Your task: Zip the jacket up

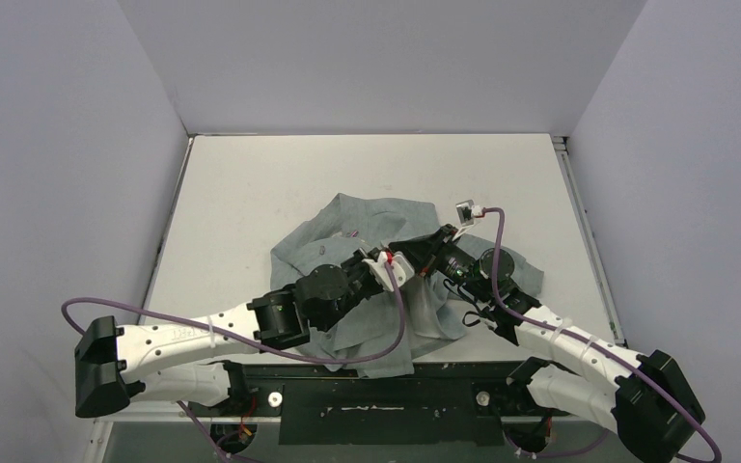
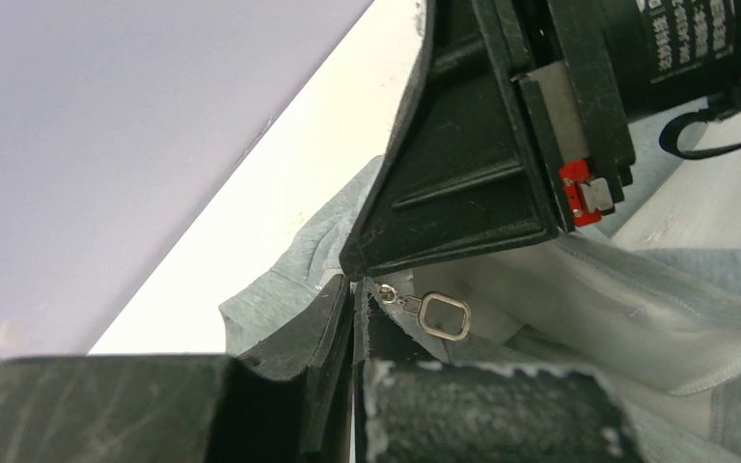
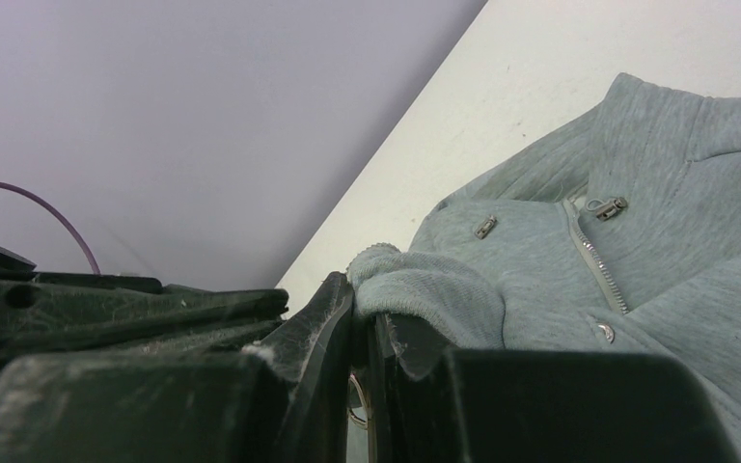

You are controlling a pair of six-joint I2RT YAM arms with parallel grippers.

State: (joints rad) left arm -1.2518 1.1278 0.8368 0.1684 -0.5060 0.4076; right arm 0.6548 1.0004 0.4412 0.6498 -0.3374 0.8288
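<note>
- We judge the zipping barely begun; the jacket [image 1: 347, 227] lies crumpled at the middle of the table [image 1: 251, 183], its front seemingly open, the pull [image 2: 445, 316] hanging free.
- Our left gripper [image 2: 352, 309] is fully closed beside the pull, grip unclear; the right gripper [image 3: 362, 318] pinches a jacket fold.
- The collar [image 3: 656, 116] points about 11 o'clock; long axis seemingly 11 to 5.

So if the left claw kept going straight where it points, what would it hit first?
Most likely the right claw, its black body just ahead of the left claw; depth is unclear.
</note>
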